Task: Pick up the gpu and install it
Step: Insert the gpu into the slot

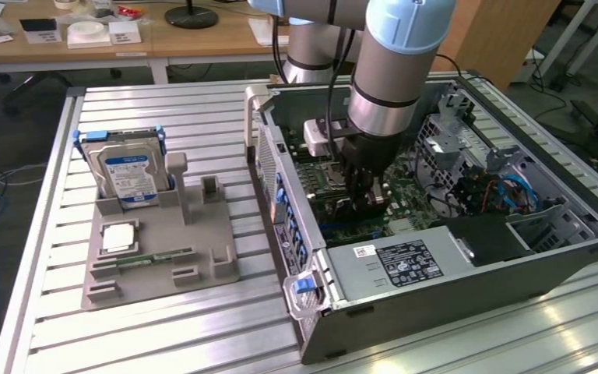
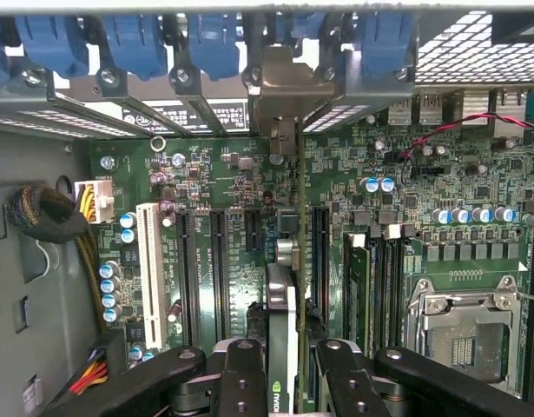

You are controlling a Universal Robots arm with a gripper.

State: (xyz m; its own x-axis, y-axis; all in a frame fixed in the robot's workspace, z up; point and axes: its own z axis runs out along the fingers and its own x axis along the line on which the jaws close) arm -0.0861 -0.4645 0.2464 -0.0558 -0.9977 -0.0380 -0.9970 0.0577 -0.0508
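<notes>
Gpu (image 2: 282, 321) stands on edge inside the computer case (image 1: 548, 261), over the motherboard (image 2: 232, 174) slots. The tool (image 2: 288, 382) is narrowed onto its two flat faces. It is probably light, stiff and fragile, so the shroud at mid-length looks the safest hold, clear of bare circuitry and the connector edge.
</notes>
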